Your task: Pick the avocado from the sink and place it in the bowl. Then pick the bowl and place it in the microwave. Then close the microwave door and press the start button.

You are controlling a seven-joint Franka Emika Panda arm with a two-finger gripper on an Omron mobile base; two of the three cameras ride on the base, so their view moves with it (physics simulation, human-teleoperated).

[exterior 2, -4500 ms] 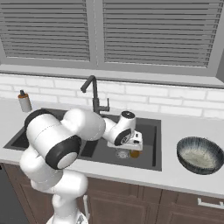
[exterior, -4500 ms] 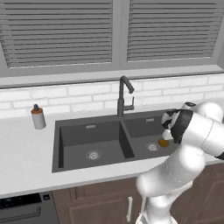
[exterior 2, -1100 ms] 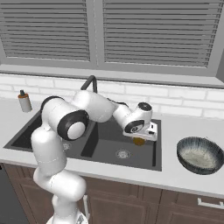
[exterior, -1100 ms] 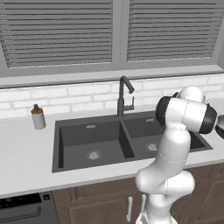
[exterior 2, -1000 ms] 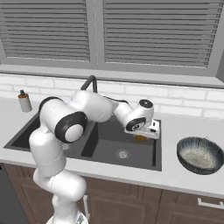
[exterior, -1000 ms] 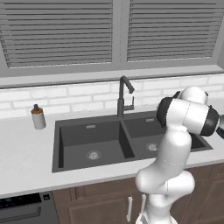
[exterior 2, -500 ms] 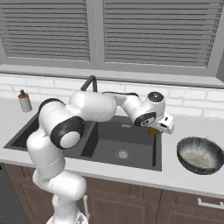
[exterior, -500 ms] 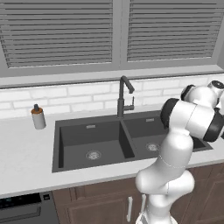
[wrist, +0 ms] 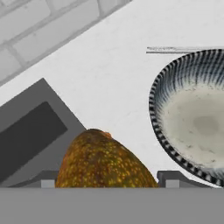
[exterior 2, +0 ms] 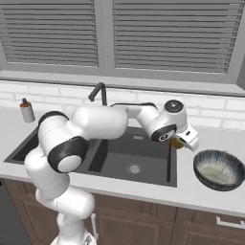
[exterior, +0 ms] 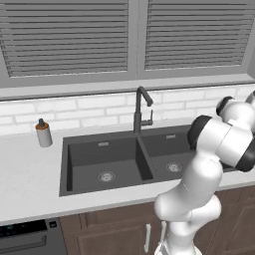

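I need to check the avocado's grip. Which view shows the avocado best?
The hand view: the avocado looms large between the fingertips. The right base view gives a yellow sliver under the hand.

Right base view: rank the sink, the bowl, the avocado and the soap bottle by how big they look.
1. sink
2. bowl
3. soap bottle
4. avocado, mostly hidden behind the end effector, so its rank against the bottle is unsure.
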